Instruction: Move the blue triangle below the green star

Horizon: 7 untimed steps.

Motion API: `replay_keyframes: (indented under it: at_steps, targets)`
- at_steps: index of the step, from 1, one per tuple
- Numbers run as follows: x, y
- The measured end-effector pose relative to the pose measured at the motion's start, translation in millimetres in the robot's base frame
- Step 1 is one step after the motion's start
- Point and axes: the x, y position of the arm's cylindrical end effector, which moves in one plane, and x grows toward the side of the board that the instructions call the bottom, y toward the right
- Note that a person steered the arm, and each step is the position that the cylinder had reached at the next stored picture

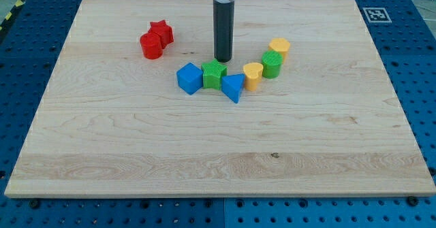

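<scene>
camera view showing the wooden table [218, 180], with its nearest part lying bare. going farther in, the blue triangle [232, 87] is sitting nearest of the cluster, touching the lower right of the green star [214, 73], so it is lying beside-and-below rather than squarely below. a blue cube [189, 77] is pressing against the star's left side. to the triangle's right, a yellow heart [253, 75], a green cylinder [272, 64] and a second yellow block [278, 48] are arcing away toward the view's top right. my tip [223, 58] is standing just above the star, apart from it, on the far side from the triangle. no claw is fitted to this rig, so i cannot tell any open or closed state. farthest off, a red star [161, 31] and a red cylinder [150, 45] are touching each other at upper left.

risk, as judged: pushing from the present position would be shoving the star into the triangle and dragging the cube along. the tip is needing to go round to the triangle's right, where the yellow heart is crowding the approach.
</scene>
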Motion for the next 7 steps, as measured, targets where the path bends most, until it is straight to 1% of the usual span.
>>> replay_keyframes:
  at_steps: [1,2,3,4,7]
  targets:
    - [20.9,4.8]
    - [31.7,5.9]
    - [33.6,24.3]
    - [51.8,36.1]
    - [68.7,36.9]
